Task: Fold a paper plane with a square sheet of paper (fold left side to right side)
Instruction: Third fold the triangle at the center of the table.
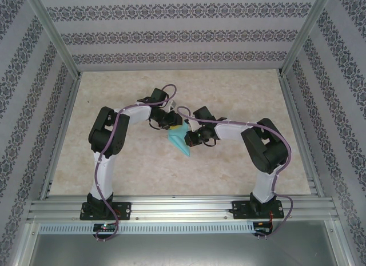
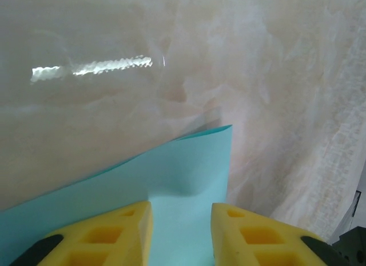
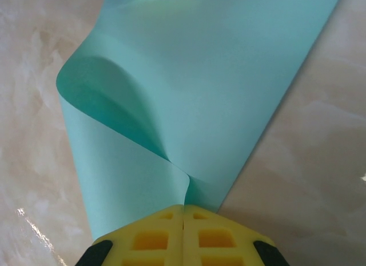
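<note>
While one thin, plain teal-blue sheet of paper (image 1: 182, 139) is seen near the middle of the pale beige marbled worktop (image 1: 143, 174), two white-and-black arms are bent inward towards it, one from each side, each trailed by a purple cable. Two hands are counted, each with two yellow foam-like fingers. The left hand (image 1: 171, 122) is placed at the far end of the sheet; in its wrist view its fingers (image 2: 123, 234) are spread apart, and the paper (image 2: 171, 174) is seen in the gap between them, one corner lifted off the worktop (image 2: 114, 106). The right hand (image 1: 193, 137) is set at the sheet's right side; in its wrist view the hand (image 3: 183, 220) is pressed together and a pinch of the paper (image 3: 217, 88) is gripped at its tip, so that a soft curl is raised on one side while the rest lies flat on the worktop (image 3: 320, 163). From above, the sheet is seen to taper to a point towards the arm bases. The worktop is enclosed on three sides by white walls (image 1: 171, 37) banded with grey ornamental stripes, held in an aluminium frame (image 1: 51, 31), and both arm bases are bolted to one aluminium rail (image 1: 183, 207) along the near edge.
</note>
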You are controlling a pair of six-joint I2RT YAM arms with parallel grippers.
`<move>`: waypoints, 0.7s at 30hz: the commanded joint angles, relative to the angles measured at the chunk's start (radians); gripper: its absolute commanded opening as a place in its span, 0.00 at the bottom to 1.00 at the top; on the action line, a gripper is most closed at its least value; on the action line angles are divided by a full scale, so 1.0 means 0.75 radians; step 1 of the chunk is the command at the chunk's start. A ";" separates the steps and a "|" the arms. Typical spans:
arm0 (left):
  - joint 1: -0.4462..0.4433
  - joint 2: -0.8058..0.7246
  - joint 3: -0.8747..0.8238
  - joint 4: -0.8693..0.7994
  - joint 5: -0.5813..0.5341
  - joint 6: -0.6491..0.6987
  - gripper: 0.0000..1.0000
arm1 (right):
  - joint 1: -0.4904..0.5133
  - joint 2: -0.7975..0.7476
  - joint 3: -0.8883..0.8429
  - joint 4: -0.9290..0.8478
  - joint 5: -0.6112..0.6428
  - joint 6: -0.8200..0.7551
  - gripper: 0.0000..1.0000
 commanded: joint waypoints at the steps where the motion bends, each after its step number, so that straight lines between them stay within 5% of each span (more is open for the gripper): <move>1: 0.011 -0.090 0.035 -0.125 -0.042 0.049 0.38 | 0.014 0.062 0.002 -0.043 0.061 -0.031 0.00; 9: 0.050 -0.169 0.051 -0.190 -0.047 0.063 0.45 | 0.033 0.082 0.016 -0.056 0.066 -0.046 0.00; 21: -0.021 -0.379 -0.352 0.165 0.102 -0.199 0.28 | 0.043 0.091 0.030 -0.066 0.066 -0.059 0.00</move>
